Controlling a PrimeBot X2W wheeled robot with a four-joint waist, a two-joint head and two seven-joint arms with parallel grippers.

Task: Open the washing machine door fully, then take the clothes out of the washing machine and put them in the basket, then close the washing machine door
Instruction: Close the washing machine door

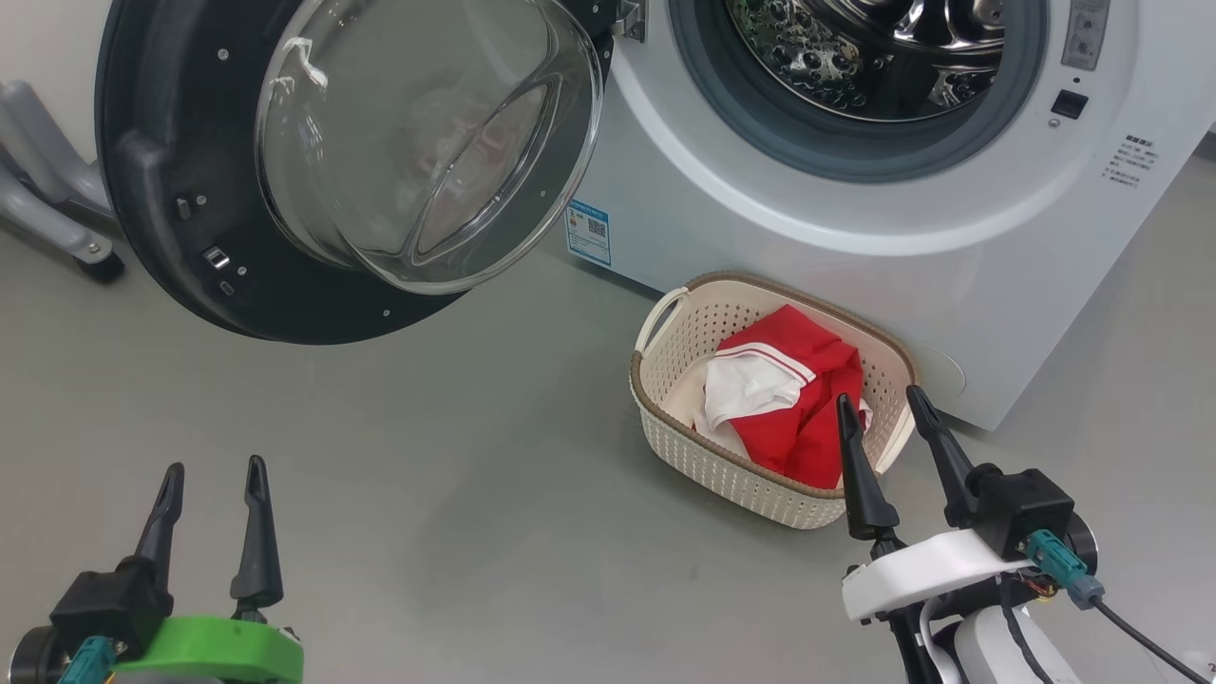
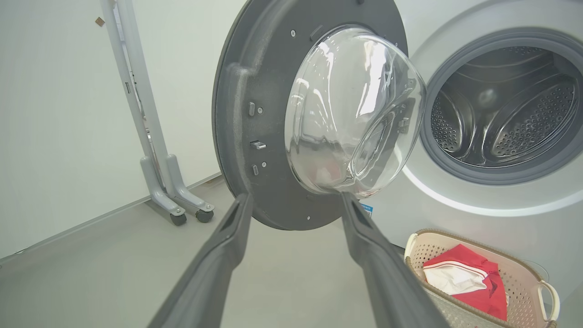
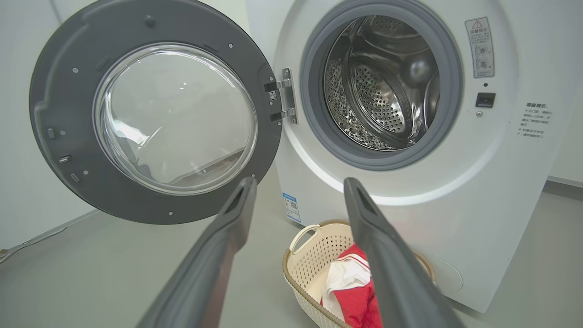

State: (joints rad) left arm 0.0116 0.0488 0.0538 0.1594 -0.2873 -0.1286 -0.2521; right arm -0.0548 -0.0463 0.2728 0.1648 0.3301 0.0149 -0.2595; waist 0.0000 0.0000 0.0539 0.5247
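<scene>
The washing machine [image 1: 722,199] [image 2: 478,200] [image 3: 460,218] stands at the back, its steel drum showing no fabric inside. Its round black-rimmed door [image 1: 180,209] [image 2: 246,91] [image 3: 59,136] with the glass bowl hangs swung wide to the left. Red and white clothes [image 1: 788,399] [image 2: 460,278] [image 3: 350,287] lie in the cream basket [image 1: 693,456] [image 2: 437,246] [image 3: 309,264] on the floor in front of the machine. My right gripper [image 1: 882,404] [image 3: 298,184] is open, empty, hovering at the basket's near right corner. My left gripper [image 1: 215,470] [image 2: 296,200] is open and empty, low at the left, apart from the door.
A grey wheeled stand [image 1: 57,209] [image 2: 168,187] sits by the wall left of the door. Grey floor [image 1: 456,494] spreads between my grippers and the machine. A small blue label [image 1: 589,233] [image 3: 291,207] marks the washer's lower left front.
</scene>
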